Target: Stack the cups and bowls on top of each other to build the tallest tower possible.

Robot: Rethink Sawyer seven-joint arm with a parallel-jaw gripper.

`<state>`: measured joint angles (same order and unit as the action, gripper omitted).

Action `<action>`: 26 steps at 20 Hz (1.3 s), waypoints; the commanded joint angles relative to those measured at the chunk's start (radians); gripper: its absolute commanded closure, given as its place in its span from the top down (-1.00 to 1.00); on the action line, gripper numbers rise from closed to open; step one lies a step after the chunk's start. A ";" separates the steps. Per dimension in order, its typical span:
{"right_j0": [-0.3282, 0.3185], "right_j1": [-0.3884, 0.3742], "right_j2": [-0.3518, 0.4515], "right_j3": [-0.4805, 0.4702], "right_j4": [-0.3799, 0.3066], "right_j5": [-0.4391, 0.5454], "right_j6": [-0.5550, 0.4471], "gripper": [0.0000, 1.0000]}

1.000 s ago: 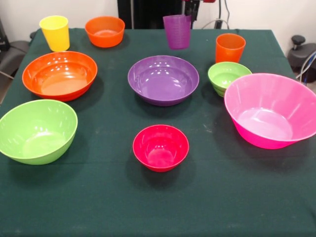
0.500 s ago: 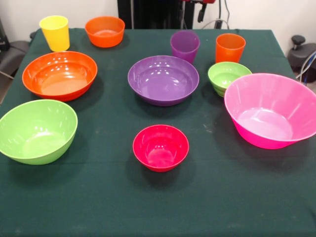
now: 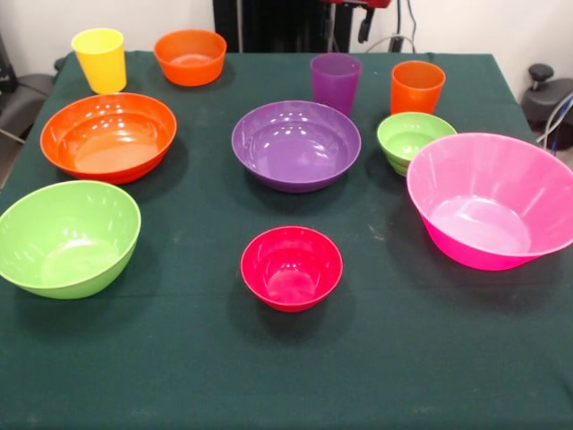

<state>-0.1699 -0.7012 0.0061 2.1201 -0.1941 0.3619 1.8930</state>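
- The gripper (image 3: 365, 12) barely peeks in at the top edge, drawn well up above the table (image 3: 206, 358); only a dark tip under a red part shows, so I cannot tell whether it is spread or pressed together, and it holds nothing that can be seen
- Closest below it, the purple cup (image 3: 335, 81) stands upright on the cloth, just behind the purple bowl (image 3: 296, 145), free of the gripper
- Just to the picture's right of that cup stands the orange cup (image 3: 417, 87), upright, close behind the small green bowl (image 3: 414, 139)
- The small green bowl sits just beside the rim of the huge pink bowl (image 3: 492, 201), which fills the right side of the table
- The purple bowl holds the middle of the table, open side up, apart from its neighbours
- In front of it, well apart, the small red-magenta bowl (image 3: 291, 267) sits alone, with nothing nested in it
- Over on the picture's left, the large orange bowl (image 3: 108, 136) sits behind the lime green bowl (image 3: 68, 237), the two near each other but not touching
- At the far left corner the yellow cup (image 3: 100, 59) stands upright, with the small orange bowl (image 3: 190, 56) beside it
- No stacking anywhere: every cup and bowl rests separately on the dark green cloth
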 commanded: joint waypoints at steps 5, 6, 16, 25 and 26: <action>-0.018 0.029 0.050 -0.059 0.041 -0.080 0.145 1.00; -0.022 0.031 0.051 -0.057 0.040 -0.083 0.143 1.00; -0.091 -0.019 0.020 -0.046 -0.026 -0.032 0.061 1.00; -0.210 0.029 0.061 -0.061 -0.071 -0.038 -0.009 1.00; -0.220 0.035 0.062 -0.064 -0.080 -0.043 -0.013 1.00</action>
<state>-0.3475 -0.7163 0.0007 2.1200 -0.2066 0.3619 1.8930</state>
